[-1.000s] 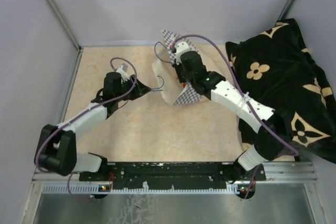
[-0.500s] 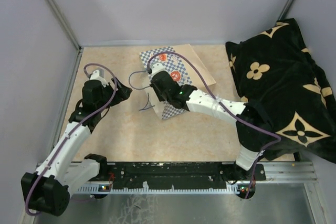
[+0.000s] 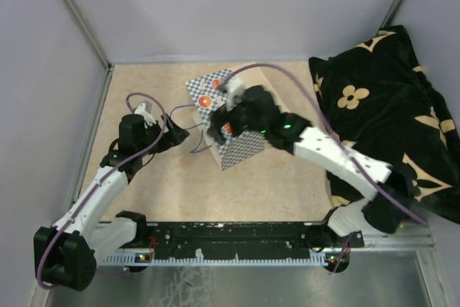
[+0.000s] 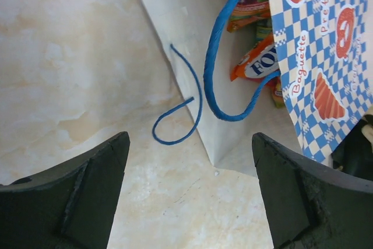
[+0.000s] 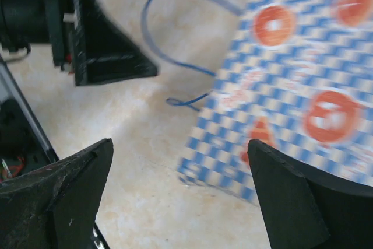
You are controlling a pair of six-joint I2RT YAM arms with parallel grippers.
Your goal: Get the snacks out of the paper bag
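The paper bag [image 3: 237, 145] lies on its side mid-table, its blue-white checked side up and its mouth facing left. In the left wrist view, orange and green snacks [image 4: 256, 65] show inside the bag's [image 4: 326, 56] mouth, behind the blue cord handle [image 4: 213, 68]. My left gripper [image 3: 176, 134] [image 4: 189, 193] is open just left of the mouth, holding nothing. My right gripper [image 3: 221, 121] [image 5: 179, 147] hovers open above the bag's [image 5: 291, 80] left end, empty. The right wrist view is blurred.
A black cloth with gold flower marks [image 3: 388, 106] is heaped along the right side. Grey walls close the table at the back and left. My left gripper's fingers [image 5: 99, 51] show in the right wrist view, close to the handle [image 5: 175, 27].
My right gripper has opened and let go of the bag, which has shifted a little to the left. My left gripper has opened wider and stayed beside the bag's mouth.
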